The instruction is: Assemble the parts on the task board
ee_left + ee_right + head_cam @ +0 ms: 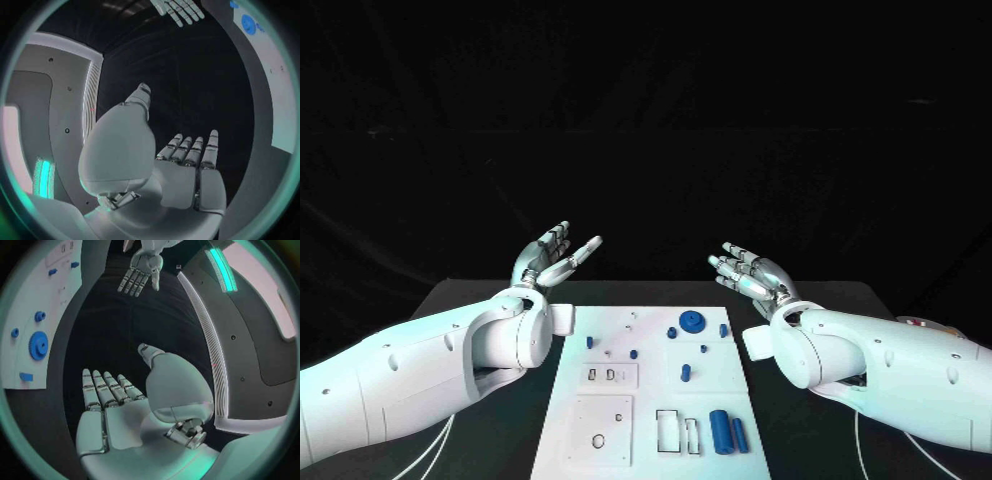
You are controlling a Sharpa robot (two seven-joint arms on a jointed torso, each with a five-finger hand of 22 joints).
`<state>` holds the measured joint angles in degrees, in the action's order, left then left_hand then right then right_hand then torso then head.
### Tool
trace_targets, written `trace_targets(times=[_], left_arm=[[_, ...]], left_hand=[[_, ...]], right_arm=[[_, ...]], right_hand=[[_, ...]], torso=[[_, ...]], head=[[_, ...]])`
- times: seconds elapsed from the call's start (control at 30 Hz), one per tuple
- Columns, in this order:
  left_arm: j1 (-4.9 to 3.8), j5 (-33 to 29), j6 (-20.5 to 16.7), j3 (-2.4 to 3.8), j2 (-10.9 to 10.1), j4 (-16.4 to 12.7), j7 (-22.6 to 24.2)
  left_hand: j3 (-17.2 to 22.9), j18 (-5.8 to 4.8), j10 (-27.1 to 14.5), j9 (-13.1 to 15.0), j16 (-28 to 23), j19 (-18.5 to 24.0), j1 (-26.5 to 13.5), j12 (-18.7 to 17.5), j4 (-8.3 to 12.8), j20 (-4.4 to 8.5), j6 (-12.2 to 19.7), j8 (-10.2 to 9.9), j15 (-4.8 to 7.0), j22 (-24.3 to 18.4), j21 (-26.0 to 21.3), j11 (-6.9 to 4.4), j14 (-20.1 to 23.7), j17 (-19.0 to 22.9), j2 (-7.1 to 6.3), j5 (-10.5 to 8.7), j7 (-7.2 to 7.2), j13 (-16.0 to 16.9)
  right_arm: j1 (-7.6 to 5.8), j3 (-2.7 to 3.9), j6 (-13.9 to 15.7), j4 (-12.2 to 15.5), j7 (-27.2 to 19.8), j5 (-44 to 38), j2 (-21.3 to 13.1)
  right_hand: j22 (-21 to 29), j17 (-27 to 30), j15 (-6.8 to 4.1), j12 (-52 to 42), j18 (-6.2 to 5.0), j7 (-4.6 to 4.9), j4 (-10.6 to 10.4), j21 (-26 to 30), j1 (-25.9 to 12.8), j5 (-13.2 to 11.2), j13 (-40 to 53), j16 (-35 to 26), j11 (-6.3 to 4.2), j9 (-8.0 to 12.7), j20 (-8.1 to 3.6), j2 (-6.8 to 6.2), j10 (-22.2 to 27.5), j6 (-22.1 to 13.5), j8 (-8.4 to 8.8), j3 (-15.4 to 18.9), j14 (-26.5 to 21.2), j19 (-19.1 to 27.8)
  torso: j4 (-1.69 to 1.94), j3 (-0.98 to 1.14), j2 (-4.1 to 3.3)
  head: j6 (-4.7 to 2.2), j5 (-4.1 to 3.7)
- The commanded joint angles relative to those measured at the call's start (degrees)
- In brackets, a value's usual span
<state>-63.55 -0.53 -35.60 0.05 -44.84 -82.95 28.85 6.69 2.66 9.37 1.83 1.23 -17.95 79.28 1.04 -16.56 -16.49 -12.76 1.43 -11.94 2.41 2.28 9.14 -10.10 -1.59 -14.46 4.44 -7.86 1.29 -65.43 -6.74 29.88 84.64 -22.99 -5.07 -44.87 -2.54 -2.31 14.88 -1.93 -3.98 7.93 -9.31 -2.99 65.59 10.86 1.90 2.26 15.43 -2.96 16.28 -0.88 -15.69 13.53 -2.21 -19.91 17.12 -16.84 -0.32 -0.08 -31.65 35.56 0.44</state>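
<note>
Now the left hand (555,252) is held up past the far left corner of the task board (651,400), fingers spread, holding nothing. Past the far right corner, the right hand (750,270) is spread and empty too. Small blue parts (721,431) lie on the white task board on the black desk (848,300).

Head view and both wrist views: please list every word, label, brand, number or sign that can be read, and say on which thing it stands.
None can be read.
White rectangular task board: only outlined slots and holes, no letters.
Small blue plastic parts, such as the round blue gear: no marks.
Left robot hand and right robot hand: silver, no lettering visible.
</note>
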Motion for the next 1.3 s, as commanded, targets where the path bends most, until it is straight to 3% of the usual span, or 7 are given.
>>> trace_targets(times=[0.03,0.13,0.2,0.3,0.4,0.8,1.3], left_arm=[[-0.11,0.53,3.2,0.04,0.1,-0.05,0.83],[-0.11,0.53,3.2,0.04,0.1,-0.05,0.83],[-0.11,0.53,3.2,0.04,0.1,-0.05,0.83],[-0.24,1.79,5.05,0.04,-2.9,-2.1,-0.26],[-0.47,2.93,6.08,0.06,-3.76,-3.01,-0.88],[-1.01,5.32,9.63,0.27,-6.6,-7.85,-2.44],[-1.48,7.09,11.63,0.65,-8.86,-13.83,-4.14]], left_hand=[[1.81,0.95,2.84,0.58,1.16,-1.67,3.04,0.75,-0.71,-0.38,-3.37,1.04,-1.35,0.34,0.72,1.39,-3.7,-0.73,1.22,-0.12,-5.05,0.42],[3.47,1.62,8.22,1.41,3.19,-6.81,3.21,1.69,-0.61,-0.26,-8.18,2.35,-2.45,1.18,2.33,2.84,-10.69,-1.98,3.14,-0.45,-6.28,0.96],[5.4,4.0,19.12,3.17,6.53,-18.81,3.61,3.98,-0.43,-0.03,-17.76,5.36,-1.24,3.12,6.24,4.53,-21.46,-3.84,5.12,-0.76,-7.48,1.97],[7.73,7.73,37.69,5.3,11.98,-28.27,4.01,7.03,-0.13,0.23,-29.4,9.01,1.41,4.66,11.14,3.53,-37.65,-6.8,7.24,-1.12,-6.64,2.67],[8.9,7.96,43.47,6.34,13.84,-33.17,4.56,7.89,0.12,1.71,-34.9,11.0,3.06,5.25,13.55,1.96,-42.88,-8.34,7.64,-1.15,-5.8,2.81],[12.19,7.89,52.29,6.93,17.07,-40.68,3.94,6.56,0.12,4.93,-38.88,12.08,6.14,6.18,17.65,-0.3,-51.69,-14.26,6.39,-1.21,-4.36,2.78],[13.4,7.79,54.28,7.18,20.09,-43.4,2.8,4.85,0.17,6.28,-39.5,11.78,7.23,7.55,20.89,-0.91,-54.78,-19.08,5.05,-1.25,-3.96,2.77]], right_arm=[[-0.59,-0.57,-10.22,-0.63,3.91,-5.11,0.01],[-0.94,-1.01,-11.72,-0.98,4.52,-5.75,0.0],[-1.01,-1.1,-12.01,-1.05,4.63,-5.87,0.0],[-2.31,-1.05,-4.85,-4.18,0.53,-27.32,-0.22],[-2.85,-1.01,-4.04,-4.56,0.91,-32.55,-0.2],[-4.85,-0.89,-5.04,-4.7,5.78,-46.81,-0.25],[-7.06,-0.65,-13.39,-2.83,20.39,-75.52,0.41]], right_hand=[[-1.32,-1.97,-0.84,-2.07,-2.41,9.16,2.45,-2.82,5.78,0.5,1.02,3.15,-0.22,-2.23,0.36,-0.89,-13.4,10.41,-2.99,-2.15,13.22,-7.76],[-2.23,-3.26,-2.03,-3.81,-3.57,8.88,4.55,-4.96,7.88,0.44,1.73,5.47,-1.03,-3.73,0.31,-1.73,-24.02,17.65,-5.26,-2.97,22.21,-13.99],[-3.06,-3.92,-2.74,-4.58,-4.43,8.39,5.85,-7.02,9.06,0.39,1.92,6.69,-1.73,-4.68,0.27,-2.27,-30.95,22.63,-6.76,-3.73,27.64,-20.3],[-3.49,-4.44,-4.25,-4.69,-5.94,7.31,7.21,-9.0,9.99,0.24,1.85,7.99,-3.15,-6.29,0.19,-3.27,-36.77,32.01,-9.46,-5.46,32.84,-25.24],[-3.77,-4.76,-5.36,-4.17,-6.55,6.57,7.95,-10.46,10.22,0.01,1.76,8.91,-4.02,-6.43,-0.27,-4.32,-40.29,34.59,-10.07,-7.21,36.52,-28.51],[-5.03,-6.29,-8.3,-2.23,-6.55,4.77,9.29,-14.51,9.81,-0.47,1.87,11.31,-6.22,-6.91,-3.28,-6.52,-47.76,38.92,-11.35,-10.37,45.44,-35.74],[-13.4,-18.69,-14.16,-1.77,-6.41,1.83,9.44,-29.22,8.24,-0.19,2.72,24.43,-9.9,-8.99,-9.57,-9.29,-54.76,42.35,-13.11,-7.21,64.02,-48.86]], torso=[[0.0,0.0,-0.01],[0.0,0.0,-0.01],[0.0,0.0,-0.01],[0.95,-0.49,-1.27],[1.24,-0.6,-2.04],[1.83,-0.68,-4.08],[3.7,-0.98,-6.62]], head=[[-0.01,0.0],[-0.01,0.0],[-0.01,0.0],[1.14,-0.72],[1.03,-1.15],[1.08,-1.92],[1.37,-3.18]])
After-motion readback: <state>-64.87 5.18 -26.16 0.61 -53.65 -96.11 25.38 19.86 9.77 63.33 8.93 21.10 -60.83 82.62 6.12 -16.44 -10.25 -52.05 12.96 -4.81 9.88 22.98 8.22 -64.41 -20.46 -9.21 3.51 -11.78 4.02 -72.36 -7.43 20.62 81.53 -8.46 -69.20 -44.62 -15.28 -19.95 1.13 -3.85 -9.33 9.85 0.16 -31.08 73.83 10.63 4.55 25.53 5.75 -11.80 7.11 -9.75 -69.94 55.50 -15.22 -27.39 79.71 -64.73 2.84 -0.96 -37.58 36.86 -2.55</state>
